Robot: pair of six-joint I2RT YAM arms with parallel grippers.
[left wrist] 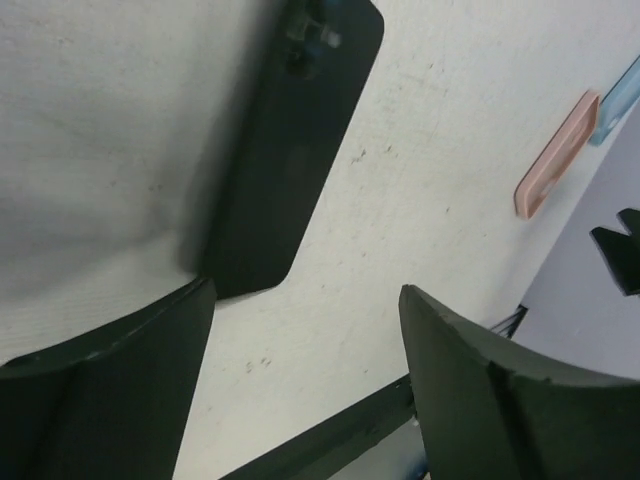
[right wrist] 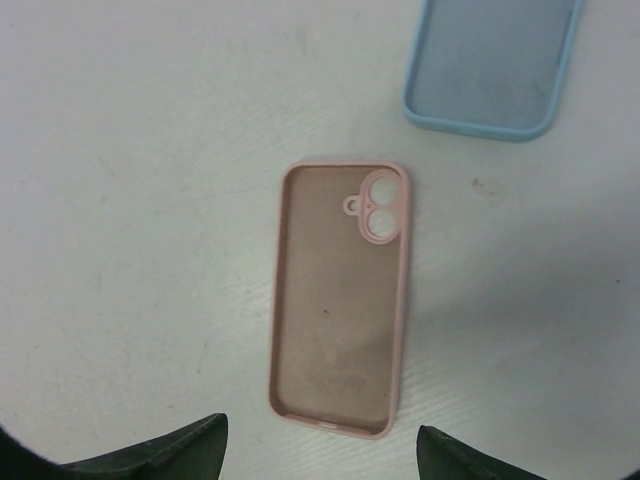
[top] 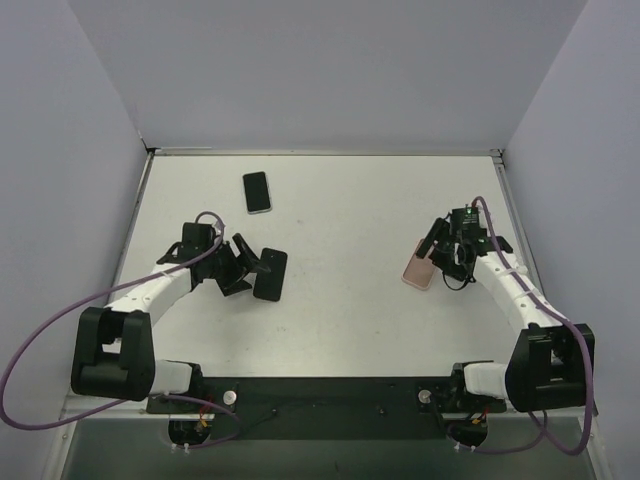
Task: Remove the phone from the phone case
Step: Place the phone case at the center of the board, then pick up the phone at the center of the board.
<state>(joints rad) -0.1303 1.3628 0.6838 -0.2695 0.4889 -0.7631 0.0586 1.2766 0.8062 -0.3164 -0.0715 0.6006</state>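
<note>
White tabletop [top: 350, 330] between plain grey walls [top: 330, 70]; nothing on either surface carries print.

Finding 1, tools. My left gripper [left wrist: 305, 295] is spread wide with nothing between its fingers. My right gripper [right wrist: 320, 428] is likewise spread and holds nothing.

Finding 2, task items. The pink case [right wrist: 340, 300] lies flat just ahead of my right fingers, inside face up, camera cut-outs at its far end, and it is empty. The blue case [right wrist: 495, 65] lies beyond it, apart from it, also empty. The black slab [left wrist: 290, 150] lies flat just ahead of my left fingers, with a camera area at its far end. I cannot tell whether it is a bare handset, a handset in a dark case, or a case alone. A dark phone [top: 257, 192] with a pale rim lies well apart from both arms, toward the far left of the table.

Finding 3, step in hand. I judge that extraction from the pink case is complete. If the black slab is a cased handset, the next move calls for pinning it with one gripper and peeling a corner of the case with the other.

Finding 4, markings. No brand, label or writing is legible on any item
</note>
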